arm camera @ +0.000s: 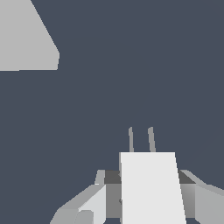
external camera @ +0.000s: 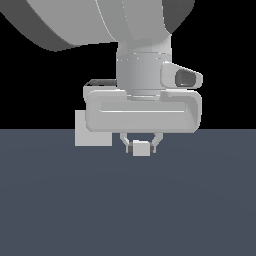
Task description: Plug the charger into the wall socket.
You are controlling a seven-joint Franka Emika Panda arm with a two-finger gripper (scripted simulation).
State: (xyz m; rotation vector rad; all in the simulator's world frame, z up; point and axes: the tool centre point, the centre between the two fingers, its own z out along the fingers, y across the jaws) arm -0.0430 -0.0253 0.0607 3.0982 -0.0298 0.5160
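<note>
Evidently the carry is under way: the pincer (external camera: 141,143) has its fingers closed on the small light-grey oblong charger block (external camera: 141,148), held just above the dark floor. Its long axis runs outward from the fingers, two thin prongs (arm camera: 141,139) leading. The flat light-grey square socket panel (external camera: 88,131) stands off to one side, well apart; the next move likely needs sideways alignment before pushing in.

Charger (external camera: 141,148) in claw (external camera: 141,145) — wall socket (external camera: 87,131) at exterior view's left.
</note>
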